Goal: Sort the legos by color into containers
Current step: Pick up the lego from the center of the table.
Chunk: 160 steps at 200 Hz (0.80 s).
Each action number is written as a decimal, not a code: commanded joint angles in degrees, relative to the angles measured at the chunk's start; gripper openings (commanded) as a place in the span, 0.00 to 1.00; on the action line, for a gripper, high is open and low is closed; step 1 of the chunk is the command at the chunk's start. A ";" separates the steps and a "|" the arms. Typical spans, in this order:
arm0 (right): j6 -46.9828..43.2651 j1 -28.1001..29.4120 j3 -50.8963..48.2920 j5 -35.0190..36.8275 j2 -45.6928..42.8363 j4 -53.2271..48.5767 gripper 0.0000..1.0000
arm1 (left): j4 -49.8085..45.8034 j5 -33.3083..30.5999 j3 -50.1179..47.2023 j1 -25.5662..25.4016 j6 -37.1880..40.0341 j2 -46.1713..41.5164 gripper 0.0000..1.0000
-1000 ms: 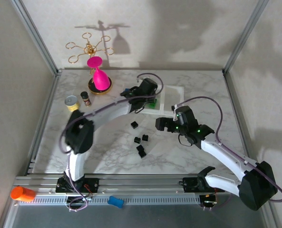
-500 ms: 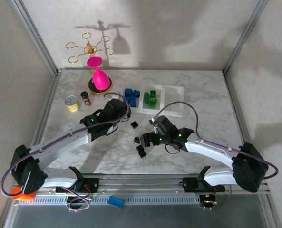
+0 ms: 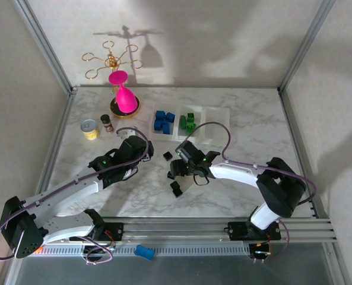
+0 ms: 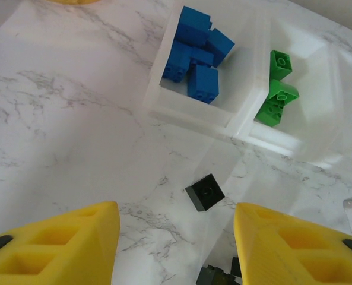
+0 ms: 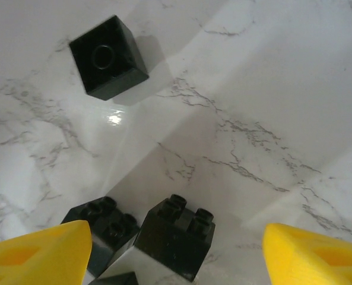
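Right gripper (image 5: 174, 256): jaws are standing apart and clamping nothing. It is hanging low over the marble table (image 3: 253, 119), near the table's middle in the top view (image 3: 177, 171).
Between the right pads (image 5: 39, 255): a two-stud black lego (image 5: 177, 240) is sitting on the marble in the gap, touching neither pad. A second black lego (image 5: 104, 228) is lying just beside it. An upside-down black lego (image 5: 108, 56) is lying further off.
Left gripper (image 4: 176, 243) (image 3: 139, 147): jaws are standing apart with nothing in the gap. It is hovering above the table, left of the right gripper, and facing the tray.
Ahead of the left gripper: a lone black lego (image 4: 205, 192) is lying on the marble, near the tray's front wall but apart from it.
Tray (image 4: 241, 122): it is sitting at the far side of the table (image 3: 214, 127), its compartments joined side by side.
Blue legos (image 4: 193, 56): they are lying piled in the left compartment (image 3: 163, 122).
Green legos (image 4: 276, 89): they are lying in the middle compartment (image 3: 188, 123).
Loose black cluster (image 3: 176, 189): it is lying on the table near the right gripper, well apart from the tray.
Surroundings: a yellow tin (image 3: 90, 129) and a pink goblet (image 3: 124, 98) are standing at the far left.
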 commanded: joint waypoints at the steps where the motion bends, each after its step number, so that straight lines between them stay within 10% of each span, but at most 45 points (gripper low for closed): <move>1: 5.36 0.87 1.89 3.01 2.39 -0.73 0.73 | -0.69 -0.61 -0.94 0.33 -1.62 -0.97 0.54; 160: 6.14 1.69 1.17 6.50 0.93 -4.60 0.28 | -0.04 1.90 -0.53 0.32 -1.94 -0.09 0.54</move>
